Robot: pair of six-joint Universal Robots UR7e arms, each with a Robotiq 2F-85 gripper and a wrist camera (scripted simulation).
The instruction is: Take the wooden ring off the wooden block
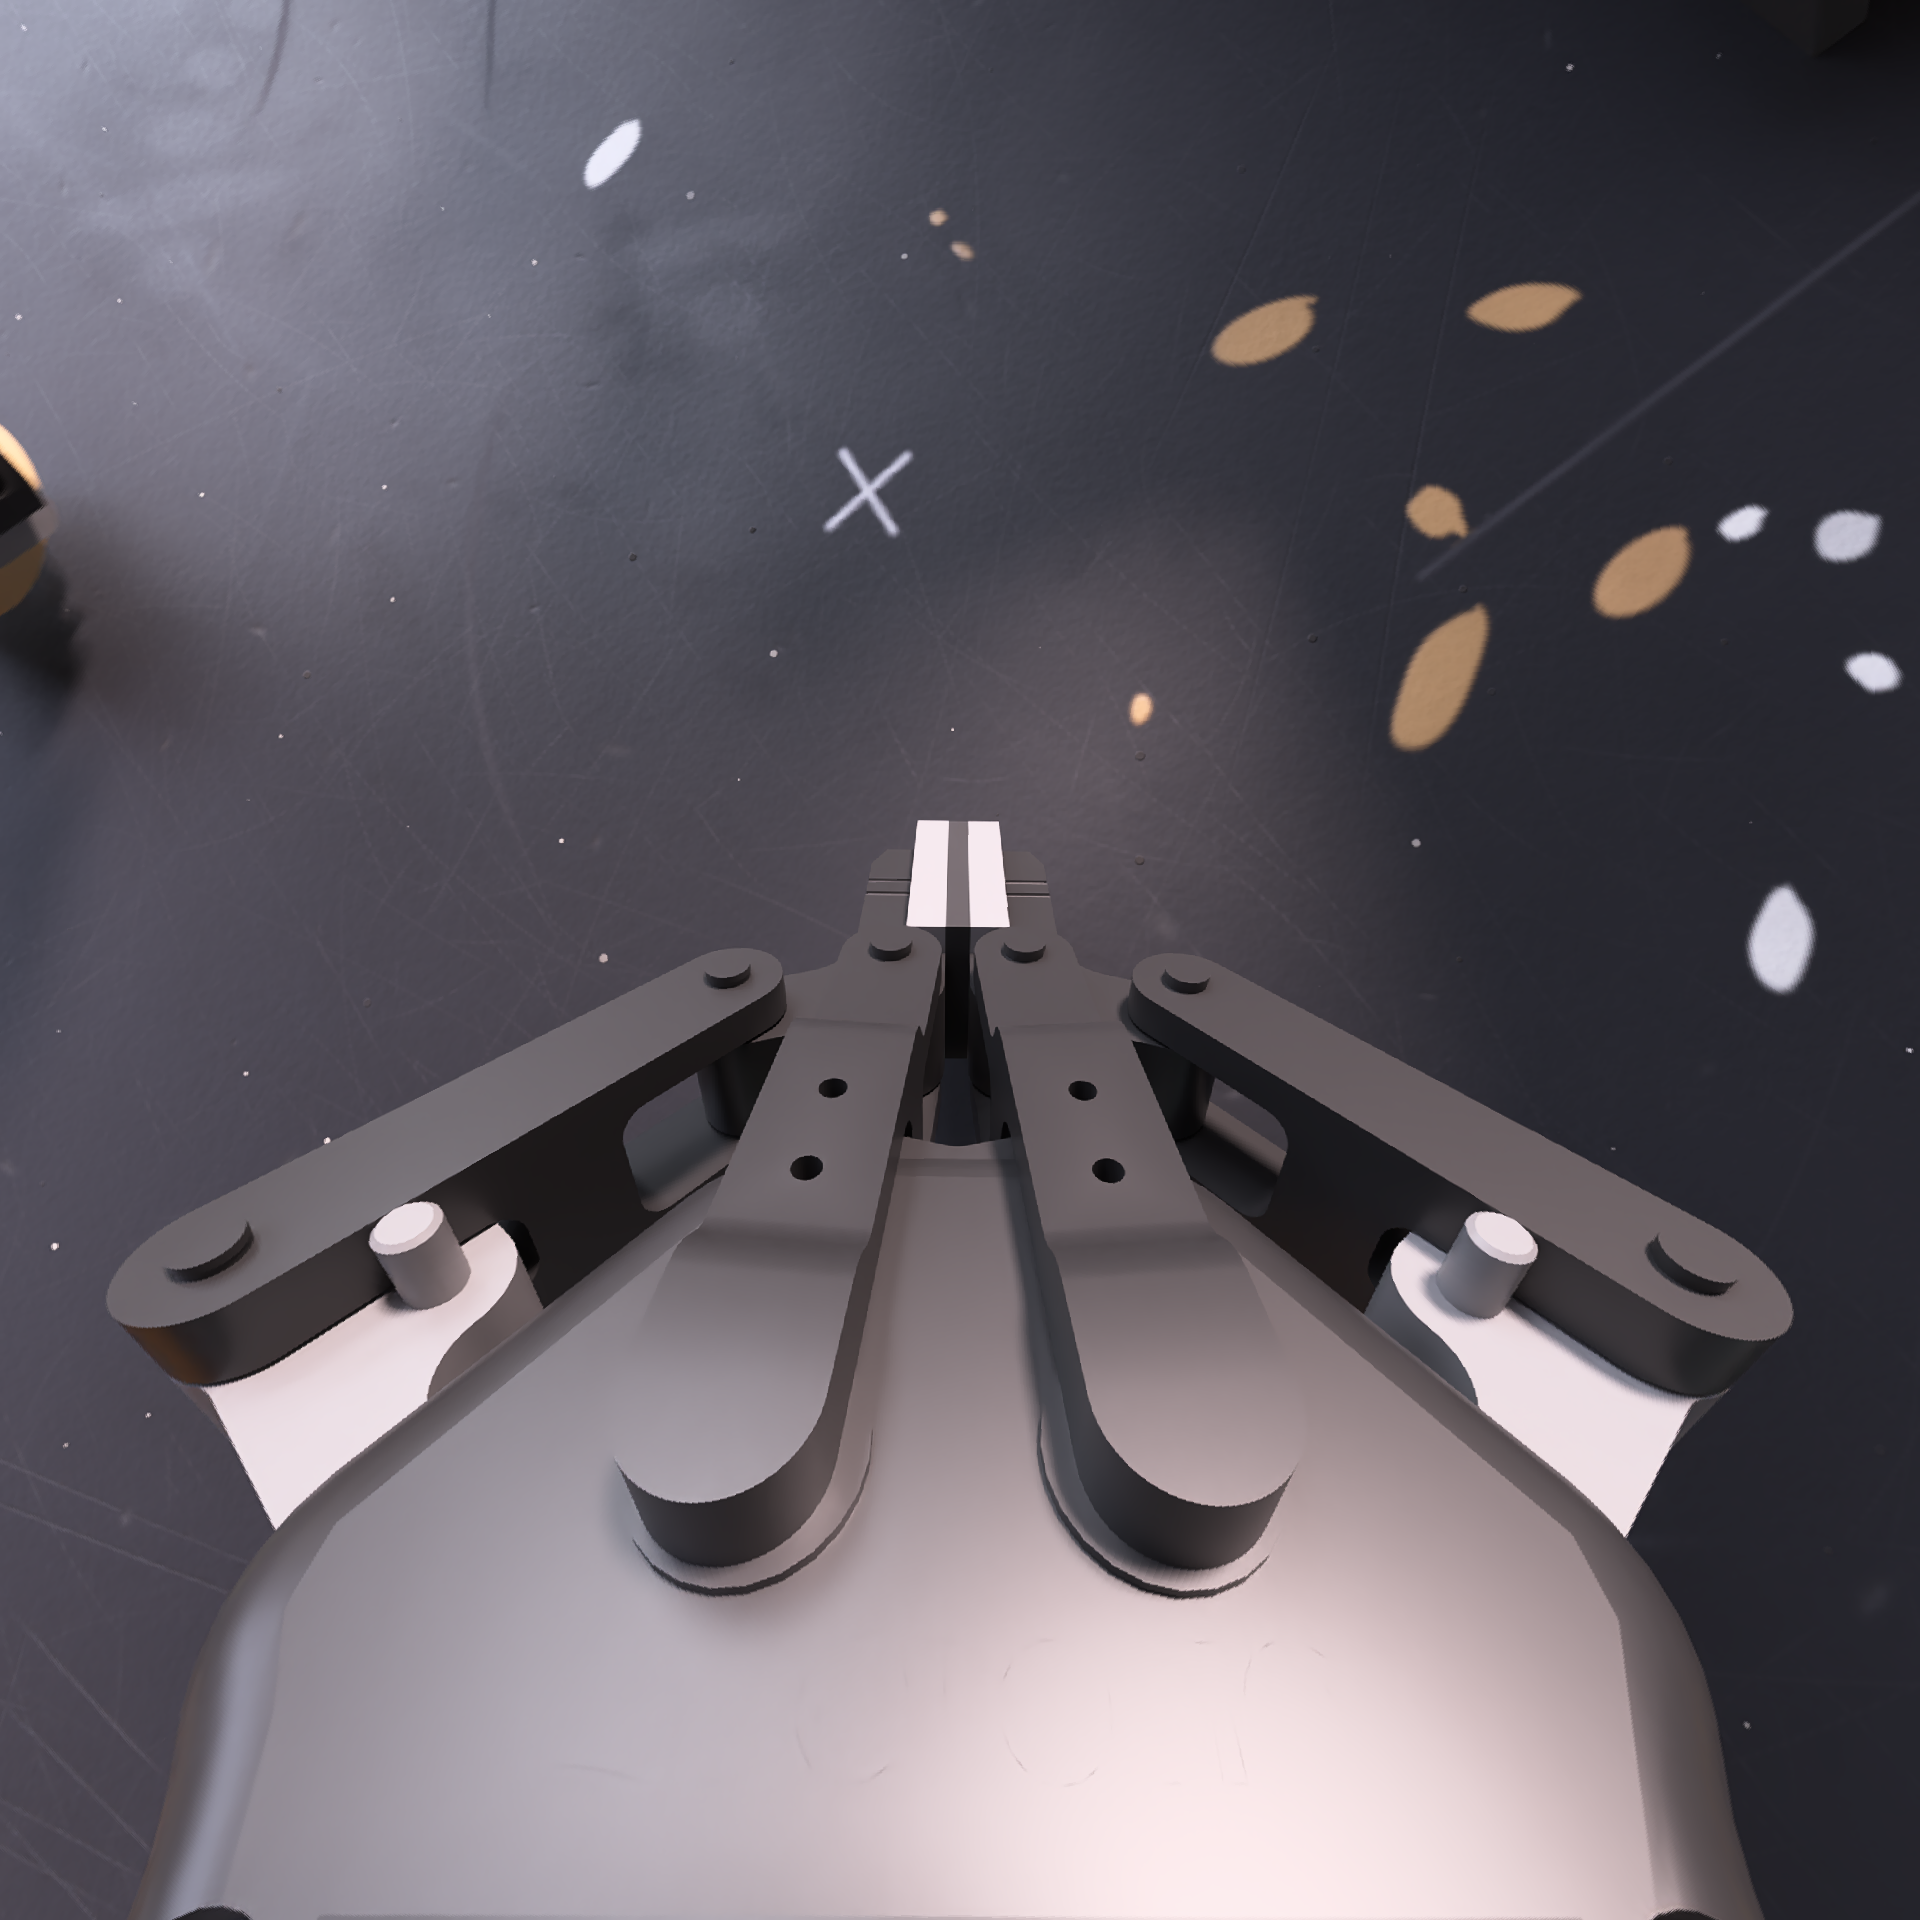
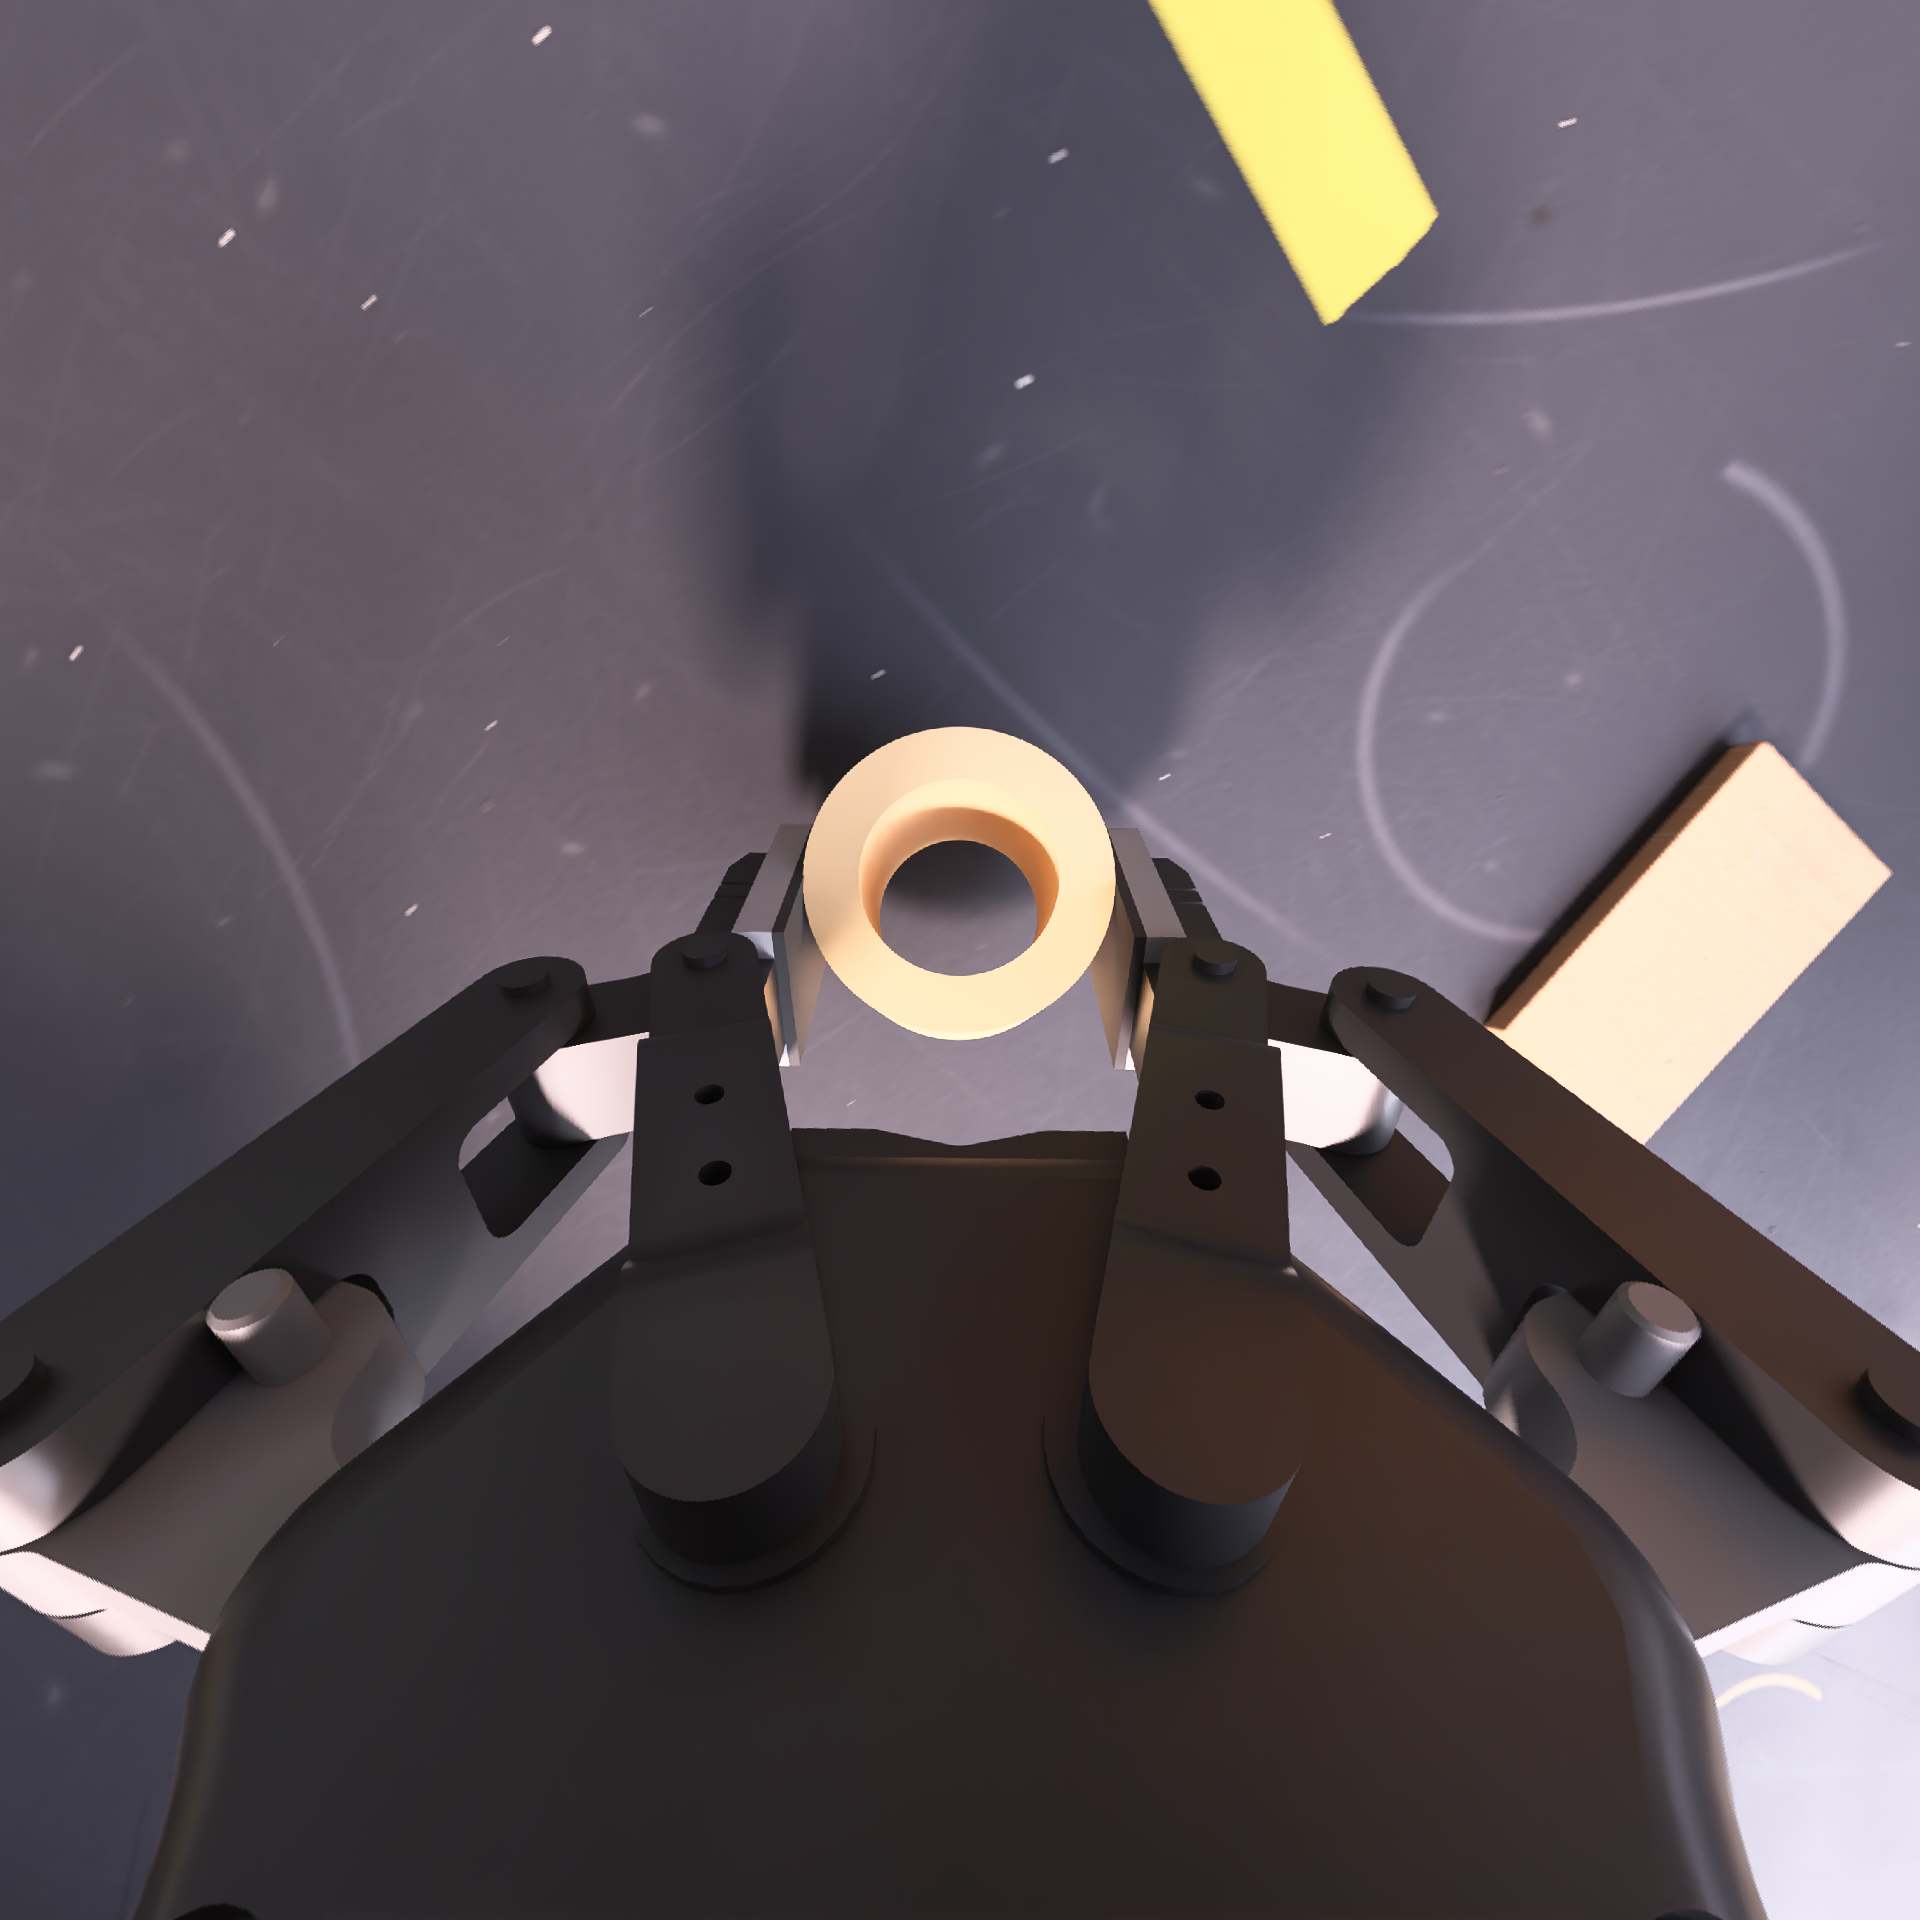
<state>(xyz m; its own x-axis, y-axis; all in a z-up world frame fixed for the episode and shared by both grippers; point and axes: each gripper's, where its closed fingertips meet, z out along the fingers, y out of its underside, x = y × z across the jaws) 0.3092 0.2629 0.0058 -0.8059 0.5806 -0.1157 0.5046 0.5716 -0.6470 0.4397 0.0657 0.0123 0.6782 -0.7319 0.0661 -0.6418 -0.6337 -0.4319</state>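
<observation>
In the right wrist view my right gripper (image 2: 958, 935) is shut on the pale wooden ring (image 2: 842, 894), one pad on each side of it. The ring hangs above the dark table with its hole facing the camera. The flat wooden block (image 2: 1704, 925) lies on the table to the right, apart from the ring. In the left wrist view my left gripper (image 1: 958, 873) is shut and empty above the dark table. At the far left edge of that view a sliver of tan wood with a dark part (image 1: 16, 520) shows; I cannot tell what it is.
A yellow strip (image 2: 1299, 145) lies on the table at the upper right of the right wrist view. The left wrist view shows a dark table (image 1: 520, 727) with tan and white paint spots (image 1: 1439, 691) at the right and a white cross mark (image 1: 868, 491).
</observation>
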